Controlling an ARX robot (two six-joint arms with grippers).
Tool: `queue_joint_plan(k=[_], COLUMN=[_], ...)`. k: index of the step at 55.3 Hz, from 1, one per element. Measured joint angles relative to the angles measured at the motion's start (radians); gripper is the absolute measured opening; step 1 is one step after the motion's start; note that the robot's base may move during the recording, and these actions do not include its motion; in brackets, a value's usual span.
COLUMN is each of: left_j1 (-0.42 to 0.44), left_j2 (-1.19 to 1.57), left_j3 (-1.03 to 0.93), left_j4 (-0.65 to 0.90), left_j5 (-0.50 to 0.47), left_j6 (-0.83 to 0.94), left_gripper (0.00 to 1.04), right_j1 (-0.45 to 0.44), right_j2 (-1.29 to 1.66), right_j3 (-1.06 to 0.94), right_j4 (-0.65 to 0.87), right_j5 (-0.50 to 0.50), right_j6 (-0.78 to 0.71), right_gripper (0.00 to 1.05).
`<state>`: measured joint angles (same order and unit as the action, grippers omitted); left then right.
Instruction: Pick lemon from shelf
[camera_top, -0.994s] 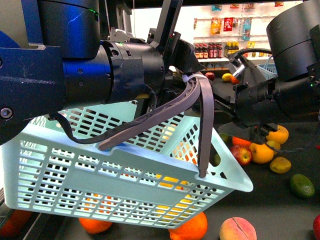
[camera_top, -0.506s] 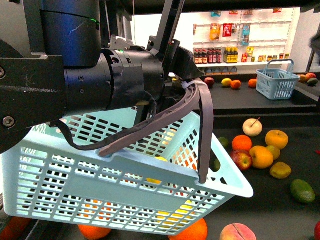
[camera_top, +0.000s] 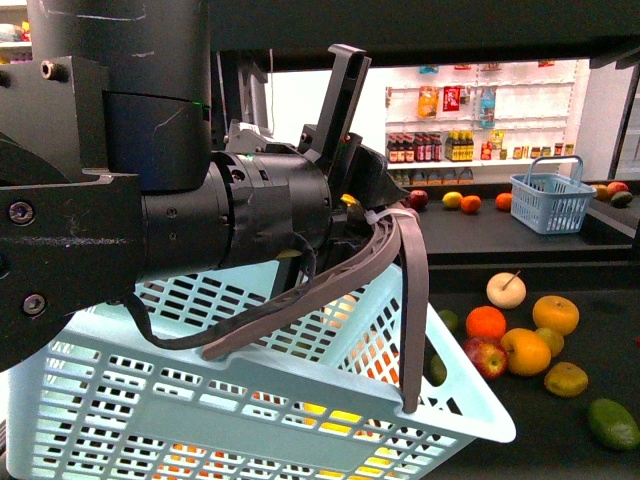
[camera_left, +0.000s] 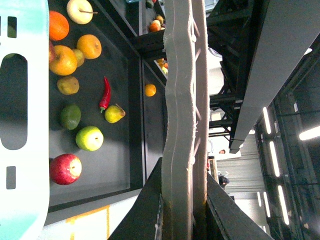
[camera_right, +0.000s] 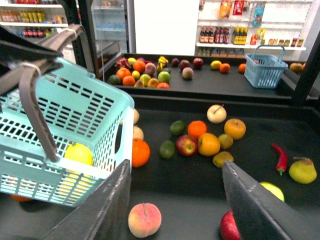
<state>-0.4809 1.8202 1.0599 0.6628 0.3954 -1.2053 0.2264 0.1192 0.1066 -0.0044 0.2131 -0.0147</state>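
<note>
The black shelf (camera_right: 195, 177) is carrying many loose fruits. The blue basket (camera_right: 75, 110) is hanging by its grey handles (camera_left: 182, 100), which the left gripper (camera_left: 184, 210) is clamping. The right gripper (camera_right: 177, 200) is hovering above the shelf, fingers wide and empty. The lemon (camera_right: 78, 153) is lying inside the basket, so the picking seems done. The mesh is hiding its long axis, so I cannot tell its direction.

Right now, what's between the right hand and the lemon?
The slotted wall of the basket. In the right wrist view the lemon lies inside it, seen through the slots, with the open right hand outside.
</note>
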Motion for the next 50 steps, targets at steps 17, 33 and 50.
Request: queue_joint_plan(k=[17, 33, 50], left_j1=[0.0, 0.0, 0.0], left_j2=[0.0, 0.0, 0.0], left_j3=[0.0, 0.0, 0.0], left_j4=[0.0, 0.0, 0.0], left_j5=[0.0, 0.0, 0.0], left_j6=[-0.001, 0.0, 0.0], left_gripper=[0.11, 0.11, 0.11], right_j1=[-0.219, -0.224, -0.224], right_j2=[-0.063, -0.111, -0.113], right_j3=[-0.044, -0.091, -0.091], right_j4=[-0.002, 0.003, 0.003], right_j5=[-0.209, -0.212, -0.212], right_j6=[0.006, 0.007, 0.007], right_gripper=[0.03, 0.03, 0.19])
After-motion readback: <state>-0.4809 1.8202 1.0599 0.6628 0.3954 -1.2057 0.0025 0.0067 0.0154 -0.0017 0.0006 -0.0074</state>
